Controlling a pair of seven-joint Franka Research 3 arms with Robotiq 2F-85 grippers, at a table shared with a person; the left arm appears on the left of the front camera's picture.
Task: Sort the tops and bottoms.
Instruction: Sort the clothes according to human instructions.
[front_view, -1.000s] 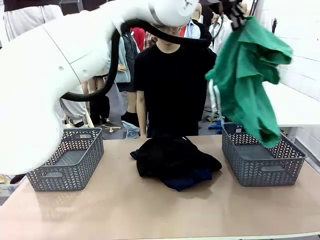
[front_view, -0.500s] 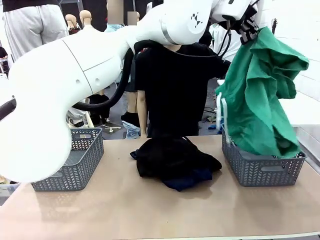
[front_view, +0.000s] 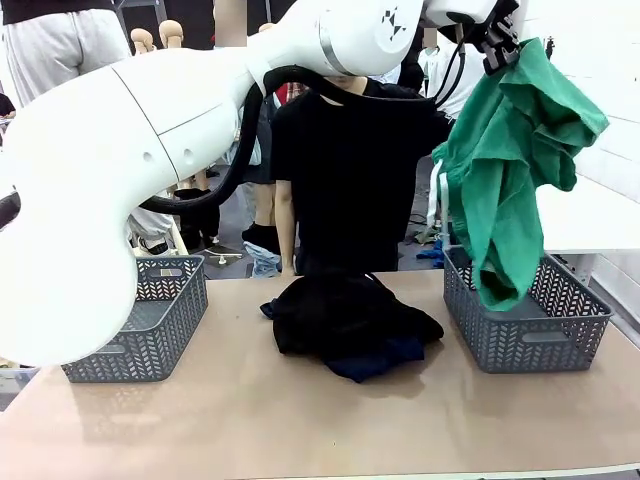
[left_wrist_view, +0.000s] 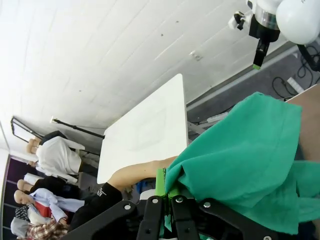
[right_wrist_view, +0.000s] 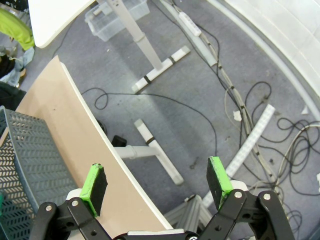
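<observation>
Left tool (front_view: 497, 45) was pinched tight on the teal bottoms (front_view: 510, 170), high over the right-hand basket (front_view: 560, 340), low end drooping to its rim. Right tool (right_wrist_view: 156, 182) gaped wide beyond the tabletop (right_wrist_view: 75, 125) edge, above cable-strewn floor (right_wrist_view: 200, 100).

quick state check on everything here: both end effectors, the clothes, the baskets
left end effector, shut on the bottoms
right end effector, open, holding nothing
bottoms, lifted, hanging crumpled above the right basket
right basket, upright on the table
left basket, upright on the table
dark pile, heaped mid-table, untouched
</observation>
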